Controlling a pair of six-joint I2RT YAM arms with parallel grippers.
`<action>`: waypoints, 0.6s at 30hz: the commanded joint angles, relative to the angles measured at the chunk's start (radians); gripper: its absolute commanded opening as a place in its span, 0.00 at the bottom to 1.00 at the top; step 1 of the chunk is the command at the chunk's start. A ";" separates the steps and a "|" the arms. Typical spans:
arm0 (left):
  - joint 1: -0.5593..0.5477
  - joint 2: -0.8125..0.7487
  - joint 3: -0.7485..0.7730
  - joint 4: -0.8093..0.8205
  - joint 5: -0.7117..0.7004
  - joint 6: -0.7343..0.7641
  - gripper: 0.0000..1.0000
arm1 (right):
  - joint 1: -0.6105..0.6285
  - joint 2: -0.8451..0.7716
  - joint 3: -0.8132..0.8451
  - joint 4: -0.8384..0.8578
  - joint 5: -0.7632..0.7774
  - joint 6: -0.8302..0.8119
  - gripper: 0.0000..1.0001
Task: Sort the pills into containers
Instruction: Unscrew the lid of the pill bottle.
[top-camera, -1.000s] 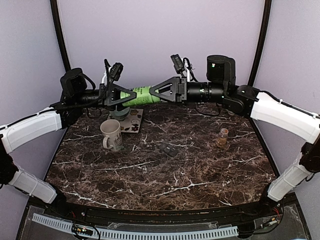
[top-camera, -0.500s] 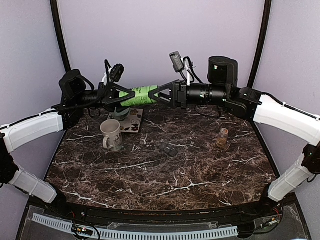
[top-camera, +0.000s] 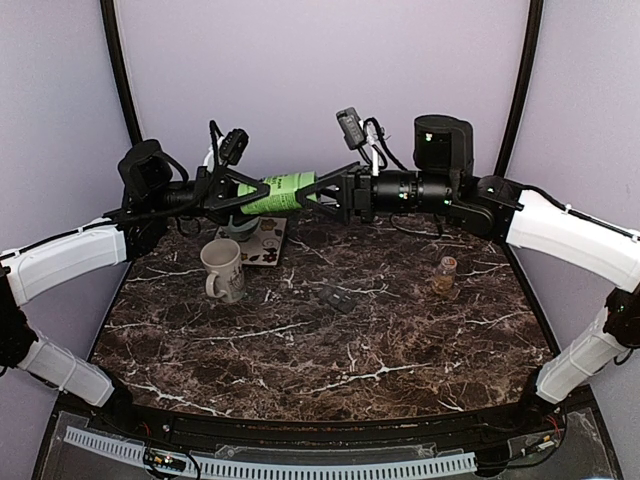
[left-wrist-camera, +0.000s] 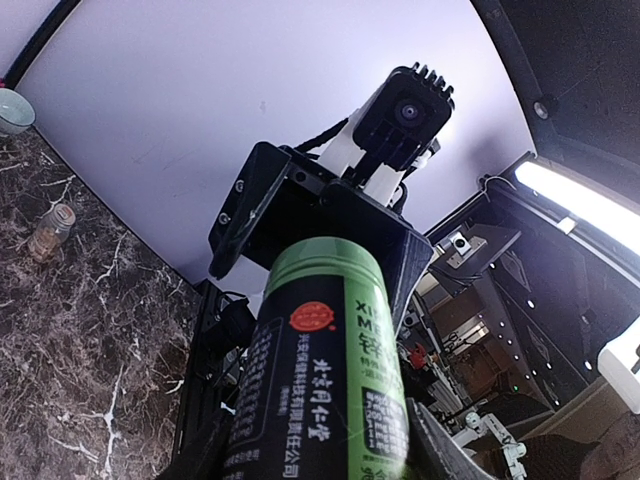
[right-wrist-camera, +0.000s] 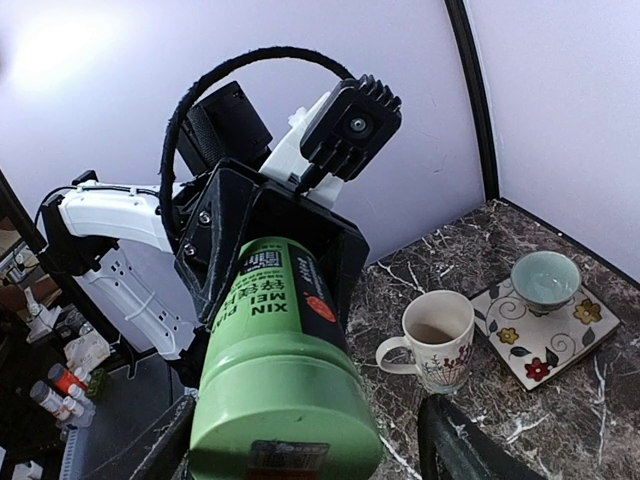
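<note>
The green bottle (top-camera: 288, 190) hangs horizontally in the air above the far part of the dark marble table (top-camera: 330, 370), between the two arms. The left gripper (top-camera: 262, 192) pinches it at one end; in the left wrist view its fingers (left-wrist-camera: 430, 450) lie tight against both sides of the bottle body. The right gripper (top-camera: 318, 190) stands around the other end, the one with the cap, but its jaws are spread: in the right wrist view a clear gap shows between one finger (right-wrist-camera: 470, 440) and the bottle, so this gripper does not clamp it. The containers (top-camera: 335, 297), a low dark grey strip of joined compartments, lie flat near the middle of the table, well apart from both grippers. To the right of them stands a little jar (top-camera: 447, 268), and the pills (top-camera: 445, 283) show only as a tan-yellow mass in its lower part; single pieces are too small to tell. On the left side a white mug (top-camera: 222, 268) stands upright, and just behind it a pale teal bowl (right-wrist-camera: 545, 280) sits on a flowered tile (right-wrist-camera: 540, 340)
</note>
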 joint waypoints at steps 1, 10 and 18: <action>-0.001 -0.024 0.005 0.025 0.027 0.040 0.00 | 0.006 -0.023 -0.006 0.010 0.016 0.000 0.74; -0.001 -0.021 0.011 -0.012 0.018 0.082 0.00 | 0.006 -0.056 -0.028 0.017 0.012 0.034 0.79; 0.000 -0.003 0.029 -0.018 0.010 0.106 0.00 | 0.003 -0.109 -0.106 0.049 0.029 0.137 0.81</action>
